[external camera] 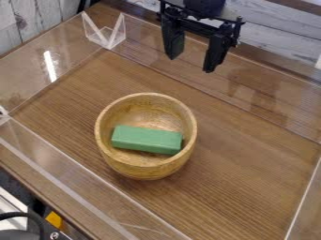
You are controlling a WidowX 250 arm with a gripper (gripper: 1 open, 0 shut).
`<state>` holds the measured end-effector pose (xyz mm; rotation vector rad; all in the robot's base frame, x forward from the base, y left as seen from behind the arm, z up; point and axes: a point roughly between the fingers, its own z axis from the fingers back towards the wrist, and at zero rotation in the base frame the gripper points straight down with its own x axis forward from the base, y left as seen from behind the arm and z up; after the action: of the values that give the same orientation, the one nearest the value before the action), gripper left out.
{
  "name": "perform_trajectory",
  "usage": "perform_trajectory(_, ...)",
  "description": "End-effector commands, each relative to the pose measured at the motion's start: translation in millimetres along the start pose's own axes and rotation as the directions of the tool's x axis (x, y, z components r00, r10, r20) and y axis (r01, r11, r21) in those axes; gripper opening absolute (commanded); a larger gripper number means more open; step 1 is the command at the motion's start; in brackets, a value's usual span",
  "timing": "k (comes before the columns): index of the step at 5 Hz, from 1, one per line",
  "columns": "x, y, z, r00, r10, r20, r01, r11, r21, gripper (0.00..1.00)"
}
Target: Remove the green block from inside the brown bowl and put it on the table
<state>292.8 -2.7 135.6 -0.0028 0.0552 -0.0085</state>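
The green block [146,141] lies flat inside the brown bowl [123,111], slanting toward the bowl's right side. This light wooden bowl sits on the dark wood-grain table [251,141], a little left of centre and toward the front. My gripper [194,53] hangs at the back of the table, up and to the right of the bowl, well apart from it. It points down, open, and its two black fingers [215,54] hold nothing between them.
Clear acrylic walls [63,37] edge the table on all sides, with a folded corner piece [105,30] at the back left. Bare tabletop surrounds the bowl, widest to its right. Dark cables [15,223] show at the bottom left outside the wall.
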Motion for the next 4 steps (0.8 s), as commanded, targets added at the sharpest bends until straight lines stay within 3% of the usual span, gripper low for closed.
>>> perform_trajectory(1,-4.0,0.2,-4.9,0.999,-0.039,-0.018,0.039,0.999,0.001,1.0)
perform_trajectory(2,-18.5,3.5,-6.2,0.988,-0.148,-0.035,0.148,0.989,0.003,1.0)
perform_trajectory(3,-24.7,3.8,-9.1,0.975,-0.219,-0.043,0.22,0.976,0.008,1.0)
perform_trajectory(4,-34.4,5.2,-10.6,0.944,-0.327,-0.047,0.328,0.945,0.021,1.0)
